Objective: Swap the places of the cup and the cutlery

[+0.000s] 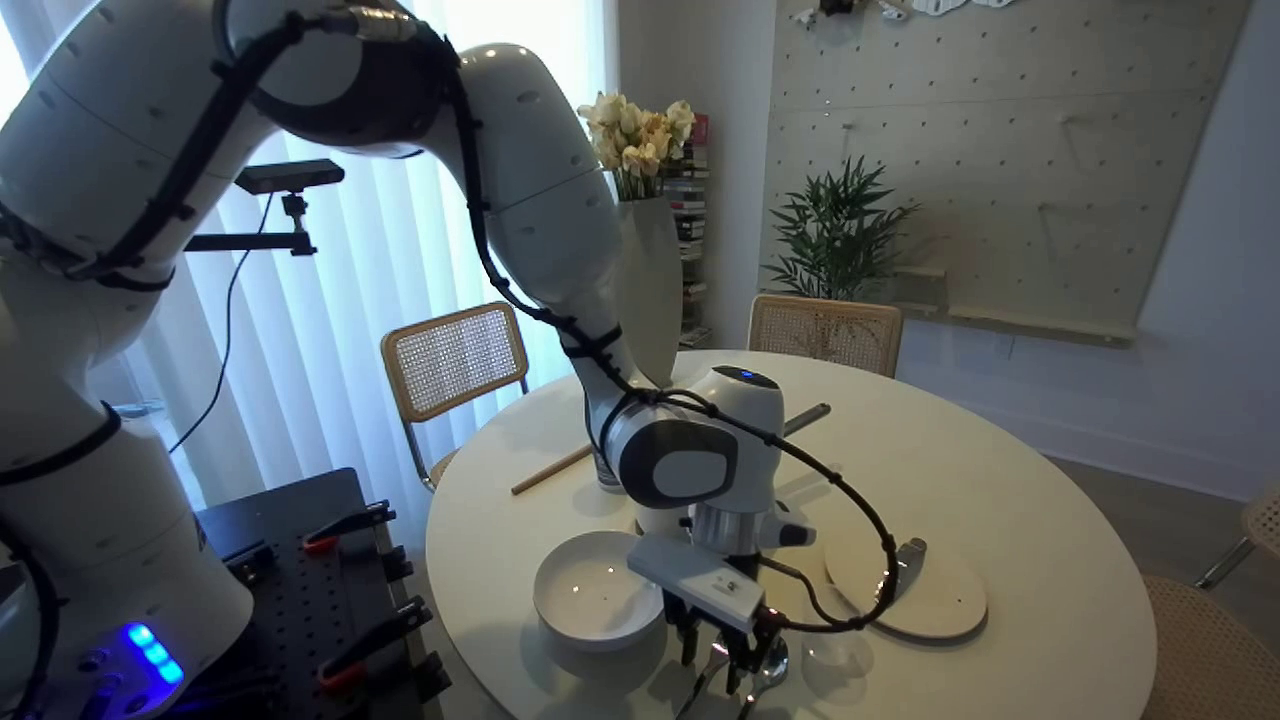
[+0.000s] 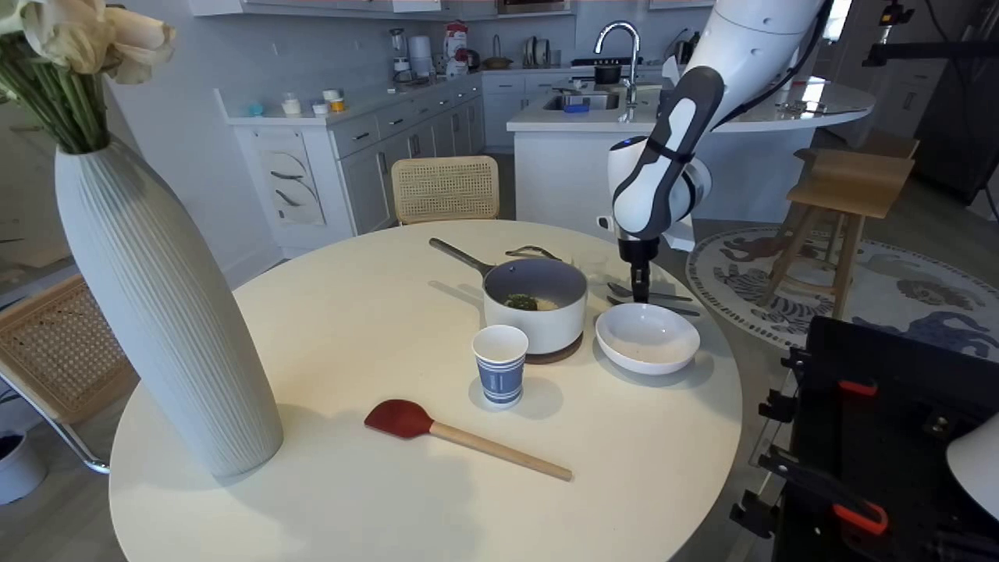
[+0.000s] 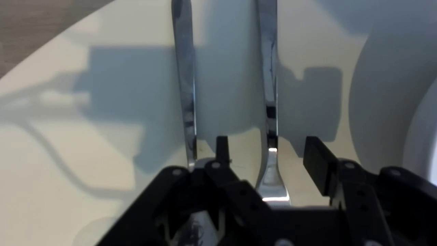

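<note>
The cup, a white paper tumbler with blue bands (image 2: 500,367), stands upright beside the pot. In an exterior view the arm hides most of the cup (image 1: 606,478). The cutlery lies flat near the table edge: a silver fork (image 3: 269,85) and a silver spoon (image 3: 186,85), side by side. They also show in an exterior view, fork (image 1: 690,694) and spoon (image 1: 768,668). My gripper (image 3: 268,150) is open, pointing down low over the table. Its fingers stand on either side of the fork neck, apart from it. The spoon lies outside one finger, its bowl partly hidden by the gripper.
A white bowl (image 1: 598,590) stands close beside the gripper. A clear glass (image 1: 836,655) stands on the other side. A pot with a long handle (image 2: 538,312), a red spatula (image 2: 468,437), a round board (image 1: 945,605) and a tall vase (image 2: 172,312) are on the table.
</note>
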